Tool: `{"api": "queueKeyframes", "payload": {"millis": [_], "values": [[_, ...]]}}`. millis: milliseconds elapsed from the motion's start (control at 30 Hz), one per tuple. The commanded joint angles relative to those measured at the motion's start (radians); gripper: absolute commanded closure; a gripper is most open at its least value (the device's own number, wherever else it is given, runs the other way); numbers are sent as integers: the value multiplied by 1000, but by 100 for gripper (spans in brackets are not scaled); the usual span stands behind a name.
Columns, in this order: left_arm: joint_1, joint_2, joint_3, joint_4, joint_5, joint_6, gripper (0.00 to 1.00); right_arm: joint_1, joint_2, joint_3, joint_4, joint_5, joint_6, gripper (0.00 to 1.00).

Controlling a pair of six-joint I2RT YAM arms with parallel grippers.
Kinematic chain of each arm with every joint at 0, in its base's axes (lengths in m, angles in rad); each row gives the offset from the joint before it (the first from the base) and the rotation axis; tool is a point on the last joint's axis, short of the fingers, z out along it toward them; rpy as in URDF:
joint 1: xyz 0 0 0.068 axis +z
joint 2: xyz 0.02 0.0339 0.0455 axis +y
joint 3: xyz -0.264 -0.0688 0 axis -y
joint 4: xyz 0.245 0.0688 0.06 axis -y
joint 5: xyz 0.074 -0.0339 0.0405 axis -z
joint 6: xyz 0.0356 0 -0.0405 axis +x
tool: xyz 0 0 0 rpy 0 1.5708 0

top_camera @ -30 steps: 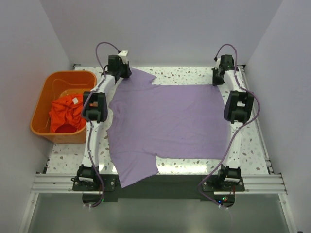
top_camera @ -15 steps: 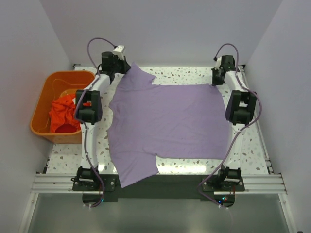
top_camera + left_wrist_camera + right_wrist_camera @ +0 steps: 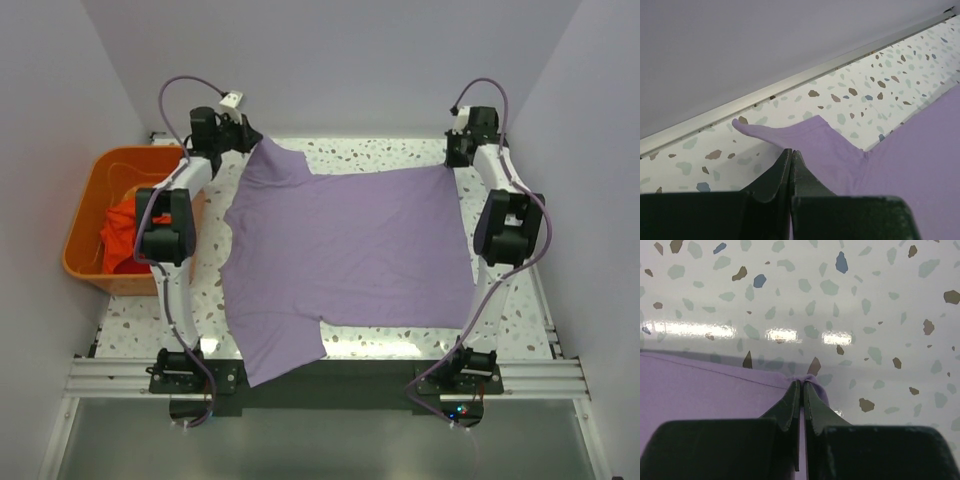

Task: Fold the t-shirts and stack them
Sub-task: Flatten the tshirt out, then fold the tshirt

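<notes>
Top external view: the large, plain lavender-purple cloth t-shirt (image 3: 345,255) lies spread open across the speckled white table (image 3: 390,152). It has no fold in it yet, and its near sleeve hangs over the table's near edge. The left gripper (image 3: 243,133) has its fingers pressed together on the far sleeve, which rises off the table toward it. The right gripper (image 3: 458,157) is pinched on the far hem corner, and the wrist view shows a little bunch of cloth at its tips. To my eye this is the very start of the first fold. The bright orange-red t-shirt (image 3: 120,240) sits crumpled in the rigid orange plastic basket (image 3: 80,215) at the left. It has yet to be taken out, folded and stacked with the purple one. Nothing is stacked so far.
</notes>
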Motion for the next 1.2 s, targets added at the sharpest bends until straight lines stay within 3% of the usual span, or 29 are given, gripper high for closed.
{"api": "queueKeyframes", "payload": {"millis": [0, 600, 933, 1167], "values": [[17, -113, -47, 103, 62, 14, 100, -10, -79, -21, 59, -32, -21, 100], [28, -470, -433, 48, 259, 140, 100, -61, -212, -168, 36, -156, -84, 100], [51, -729, -634, -132, 308, 269, 100, -111, -280, -268, -7, -222, -171, 100], [52, -811, -737, -307, 274, 421, 100, -128, -306, -352, -35, -252, -259, 100]]}}
